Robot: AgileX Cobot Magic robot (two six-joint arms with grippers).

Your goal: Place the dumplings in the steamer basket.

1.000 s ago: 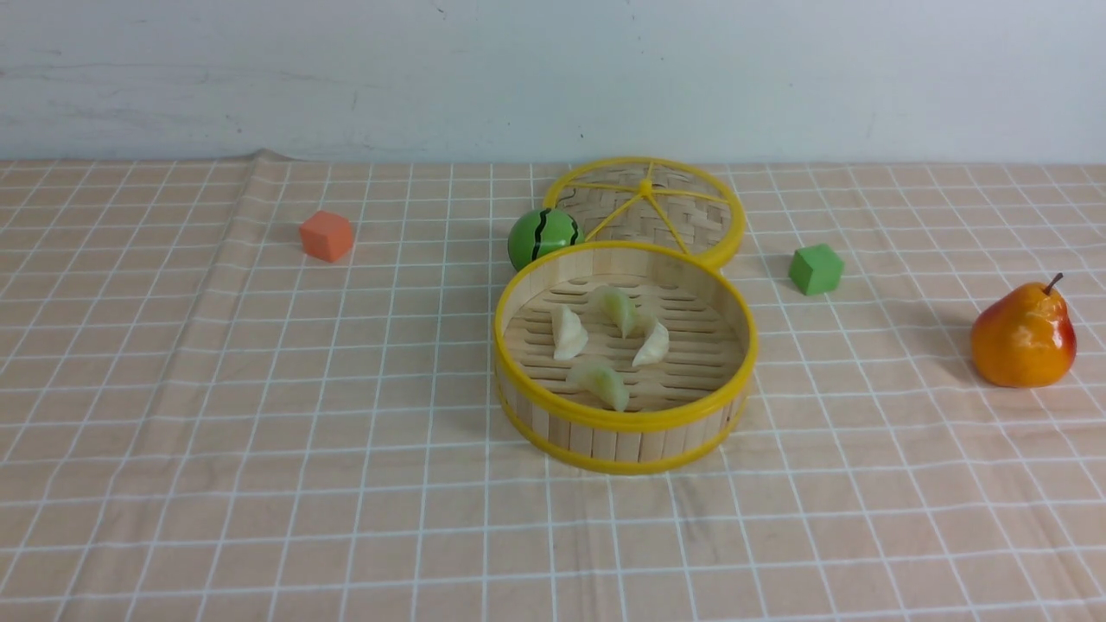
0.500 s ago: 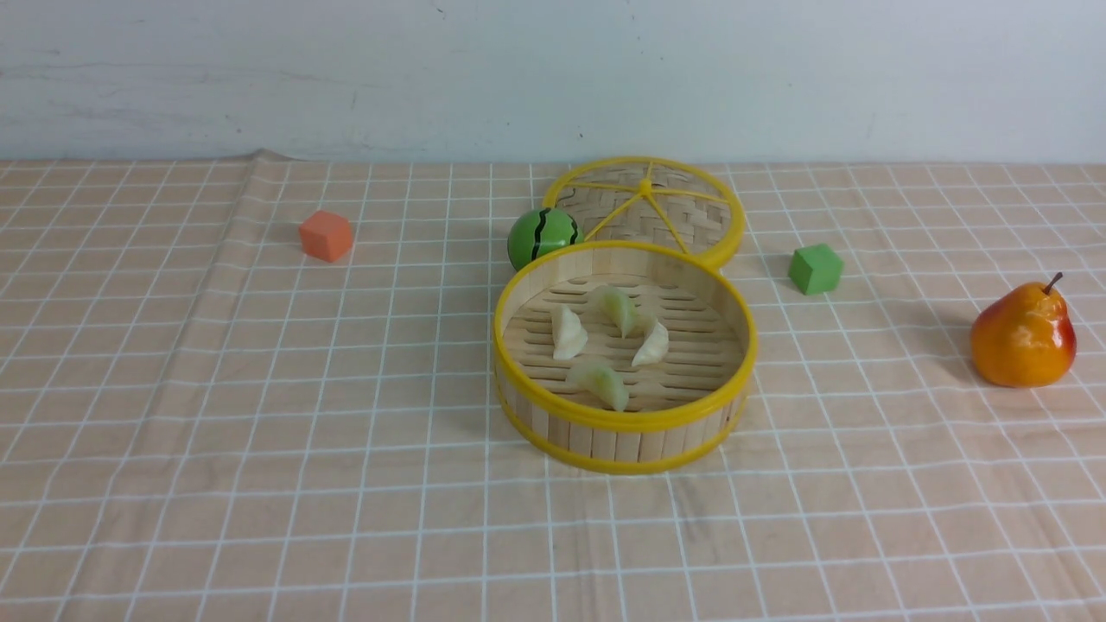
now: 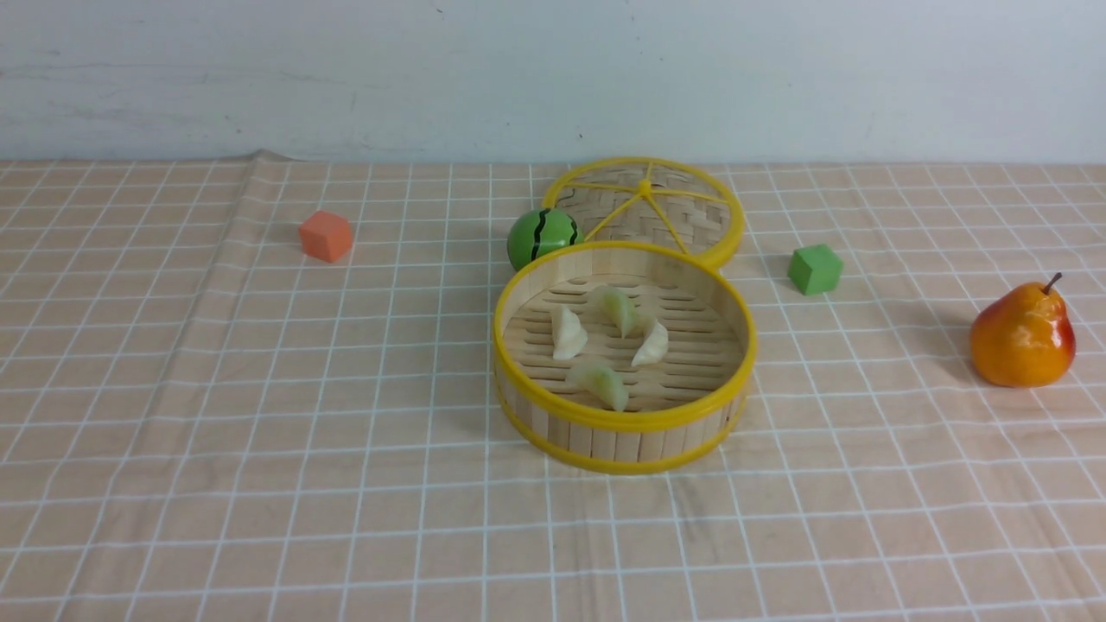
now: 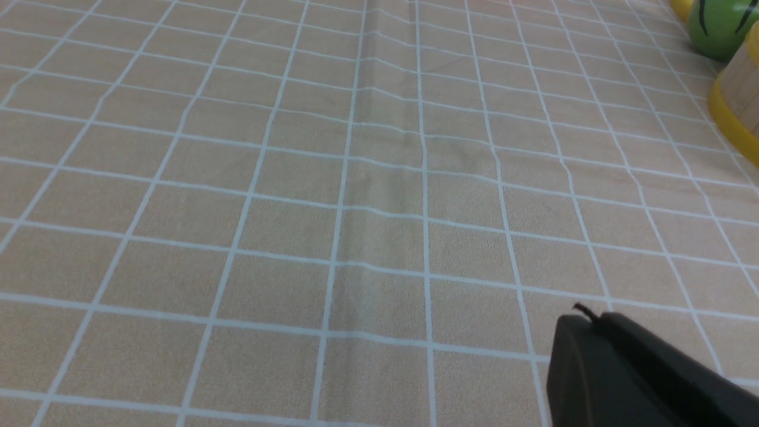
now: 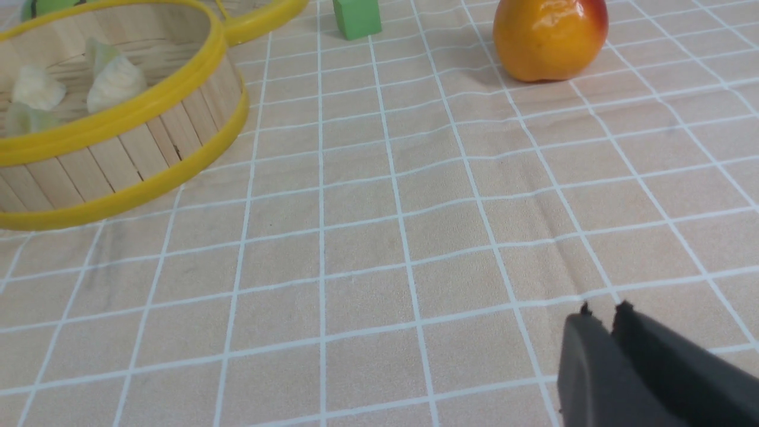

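The steamer basket (image 3: 626, 419) stands at the table's middle. Inside it lie two off-white dumplings (image 3: 568, 333) (image 3: 652, 345) and two pale green dumplings (image 3: 619, 308) (image 3: 602, 383). In the right wrist view the basket (image 5: 148, 142) shows with several dumplings (image 5: 115, 83) in it. Neither gripper shows in the front view. My left gripper (image 4: 584, 317) is shut and empty over bare cloth, well away from the basket's edge (image 4: 732, 112). My right gripper (image 5: 602, 314) is shut and empty over cloth, away from the basket on the pear's side.
A flat woven lid (image 3: 646, 207) lies behind the basket with a green striped ball (image 3: 542, 237) beside it. An orange cube (image 3: 327, 236) sits far left, a green cube (image 3: 815, 269) to the right, and a pear (image 3: 1022, 335) at far right.
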